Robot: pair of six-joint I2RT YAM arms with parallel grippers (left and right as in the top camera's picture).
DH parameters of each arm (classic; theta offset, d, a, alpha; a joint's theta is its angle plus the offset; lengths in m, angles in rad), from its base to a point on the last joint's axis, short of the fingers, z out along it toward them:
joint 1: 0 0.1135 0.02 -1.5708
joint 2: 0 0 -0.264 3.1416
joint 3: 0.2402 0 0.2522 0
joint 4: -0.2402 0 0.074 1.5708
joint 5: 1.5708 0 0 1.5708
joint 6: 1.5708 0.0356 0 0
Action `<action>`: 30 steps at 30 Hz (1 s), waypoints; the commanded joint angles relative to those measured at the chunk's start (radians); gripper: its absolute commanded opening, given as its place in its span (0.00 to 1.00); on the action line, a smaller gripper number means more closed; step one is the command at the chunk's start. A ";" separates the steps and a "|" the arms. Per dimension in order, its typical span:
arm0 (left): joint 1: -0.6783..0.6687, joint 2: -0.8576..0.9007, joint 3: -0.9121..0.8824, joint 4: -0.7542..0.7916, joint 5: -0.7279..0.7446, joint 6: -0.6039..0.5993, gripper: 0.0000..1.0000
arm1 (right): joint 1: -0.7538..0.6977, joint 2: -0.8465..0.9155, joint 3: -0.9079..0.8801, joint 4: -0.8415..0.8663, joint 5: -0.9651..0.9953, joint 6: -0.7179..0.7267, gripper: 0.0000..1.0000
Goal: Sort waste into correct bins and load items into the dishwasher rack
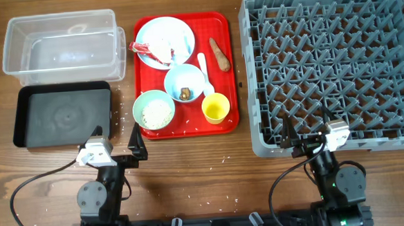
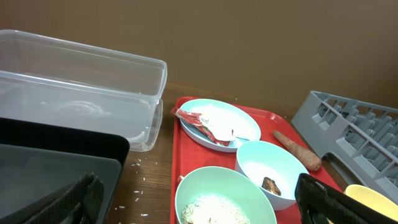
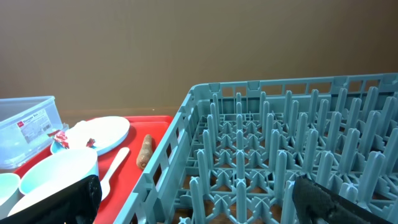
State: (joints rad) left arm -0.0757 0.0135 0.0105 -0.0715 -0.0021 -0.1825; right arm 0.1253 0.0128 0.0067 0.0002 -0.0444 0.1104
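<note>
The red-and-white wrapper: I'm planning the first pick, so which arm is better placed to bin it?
Left, probably. The left gripper sits open below the black tray, nearer the wrapper and the clear tub; the right gripper sits at the rack's near edge.

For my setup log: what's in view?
clear plastic tub: 1, clear, far left
black rectangular tray: 1, black, near left
red serving tray: 1, red, centre
pale blue round plate: 1, blue, tray back
red-and-white wrapper: 1, red-white, on plate
pale blue bowl: 1, blue, tray middle
brown food lump: 1, brown, in blue bowl
pale green bowl: 1, green, tray front-left
white rice grains: many, white, green bowl
small yellow cup: 1, yellow, tray front-right
white spoon: 1, white, tray middle
brown carrot-like stick: 1, brown, tray right
grey plastic dishwasher rack: 1, grey, right
left gripper and right gripper: 2, black, open, front edge
</note>
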 commanded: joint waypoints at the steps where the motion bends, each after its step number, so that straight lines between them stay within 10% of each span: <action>1: 0.002 -0.008 -0.005 -0.003 0.012 -0.009 1.00 | -0.002 -0.002 -0.002 0.003 -0.005 -0.003 1.00; 30: 0.002 -0.008 -0.005 -0.003 0.012 -0.009 1.00 | -0.002 0.000 -0.002 0.006 -0.039 -0.055 1.00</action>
State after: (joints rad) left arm -0.0757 0.0135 0.0105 -0.0715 -0.0021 -0.1822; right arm 0.1253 0.0128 0.0067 0.0017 -0.0479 0.0578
